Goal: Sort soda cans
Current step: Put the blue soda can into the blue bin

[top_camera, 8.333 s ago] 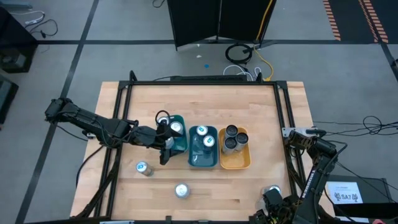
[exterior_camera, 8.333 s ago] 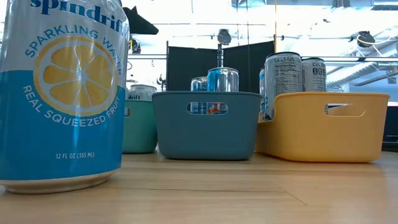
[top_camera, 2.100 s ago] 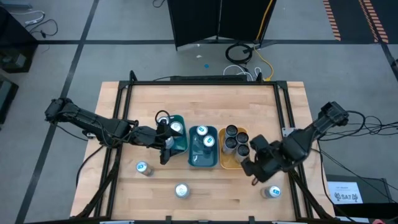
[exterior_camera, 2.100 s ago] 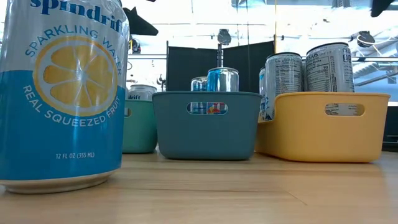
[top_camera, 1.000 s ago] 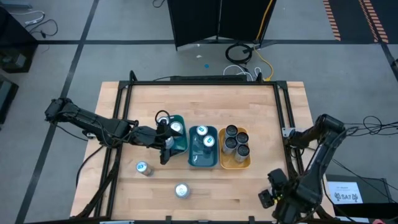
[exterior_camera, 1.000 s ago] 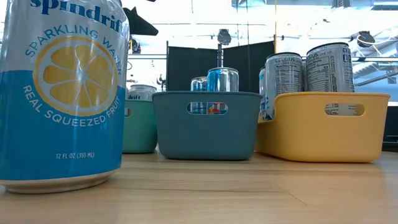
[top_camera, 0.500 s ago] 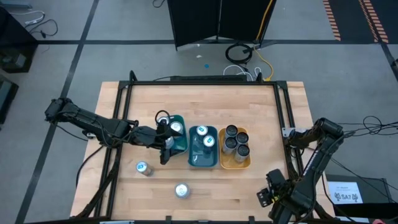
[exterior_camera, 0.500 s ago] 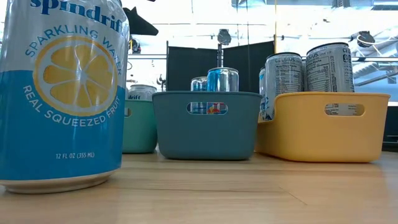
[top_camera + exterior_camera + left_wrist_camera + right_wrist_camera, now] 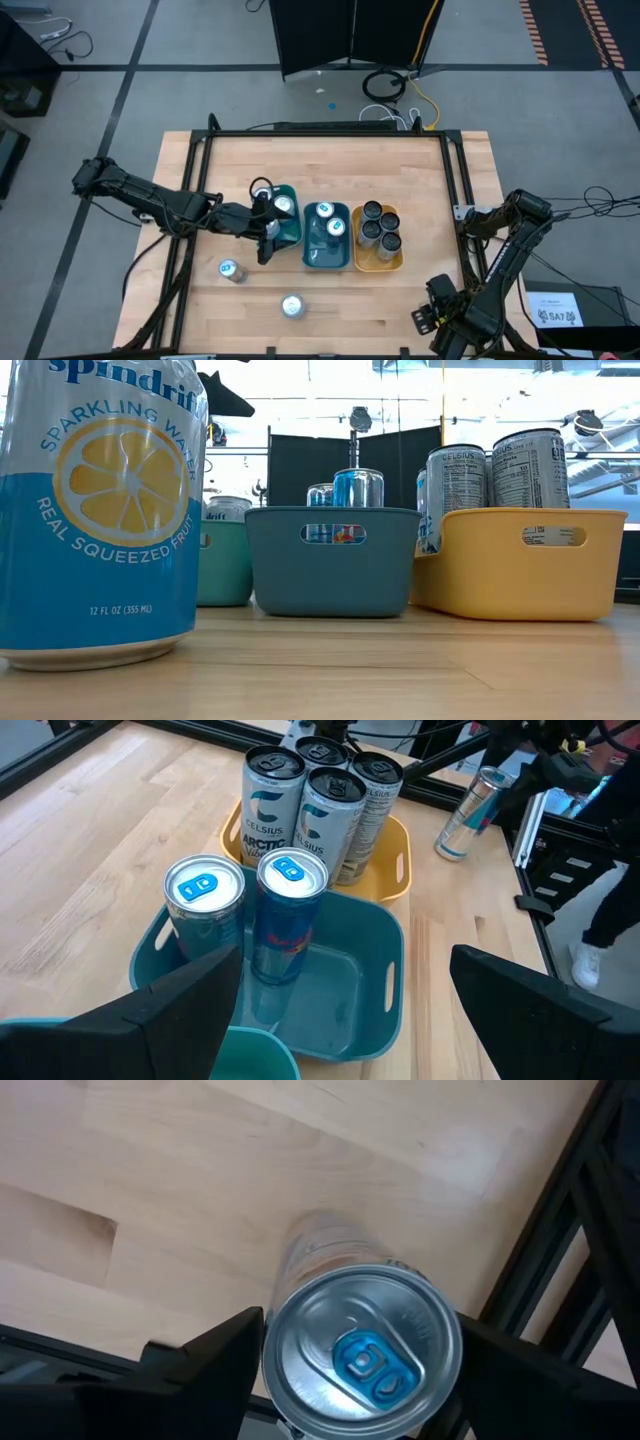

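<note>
A silver soda can with a blue tab (image 9: 362, 1358) stands near the table's near right corner and also shows in the left wrist view (image 9: 470, 815). My right gripper (image 9: 438, 318) is over it and closing on it. My left gripper (image 9: 268, 228) is open and empty at the green tray (image 9: 290, 232). Two blue-tabbed cans (image 9: 290, 910) stand in the teal tray (image 9: 327, 258). Several dark-topped cans (image 9: 335, 810) stand in the orange tray (image 9: 378, 262). Two loose cans (image 9: 230, 269) (image 9: 292, 306) stand on the table's near left part. My right gripper is closing on the can at its upper wall just below the rim (image 9: 275, 1380), one finger (image 9: 200, 1370) on each side. The fingers come from above, pointing down. The can stands upright, its lower end (image 9: 325, 1240) toward the wood; whether it rests there I cannot tell.
A black frame (image 9: 455, 190) runs along the table's edges, close to the right gripper (image 9: 560, 1250). A tall blue and yellow can (image 9: 100, 510) stands right in front of the low camera. Bare wood lies on the table's far half (image 9: 330, 160).
My right arm has shifted a little toward the far edge over the can at the near right corner. The left arm and the trays have kept still.
</note>
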`<control>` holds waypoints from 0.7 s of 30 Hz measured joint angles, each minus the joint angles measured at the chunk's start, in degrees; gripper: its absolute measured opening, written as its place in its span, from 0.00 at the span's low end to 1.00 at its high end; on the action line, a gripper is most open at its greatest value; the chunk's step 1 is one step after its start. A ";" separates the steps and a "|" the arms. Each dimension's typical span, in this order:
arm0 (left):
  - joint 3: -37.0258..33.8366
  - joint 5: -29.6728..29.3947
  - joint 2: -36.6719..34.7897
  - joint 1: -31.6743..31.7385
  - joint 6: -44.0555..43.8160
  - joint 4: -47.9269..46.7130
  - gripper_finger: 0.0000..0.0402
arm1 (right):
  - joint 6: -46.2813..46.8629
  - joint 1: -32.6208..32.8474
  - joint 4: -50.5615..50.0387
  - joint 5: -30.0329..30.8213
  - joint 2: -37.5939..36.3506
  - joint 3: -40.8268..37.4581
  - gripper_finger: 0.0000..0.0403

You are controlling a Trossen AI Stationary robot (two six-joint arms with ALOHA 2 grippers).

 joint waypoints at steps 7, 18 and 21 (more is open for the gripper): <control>0.00 0.00 -0.01 0.00 -0.02 0.00 0.92 | 0.01 0.00 -0.01 0.08 -0.04 0.04 0.56; 0.01 0.00 -0.01 0.00 0.00 0.09 0.92 | -5.29 -2.49 1.04 12.76 0.02 7.34 0.57; 0.00 0.00 -0.01 -0.01 0.00 0.09 0.92 | -9.27 -3.48 -1.02 21.30 0.02 12.28 0.57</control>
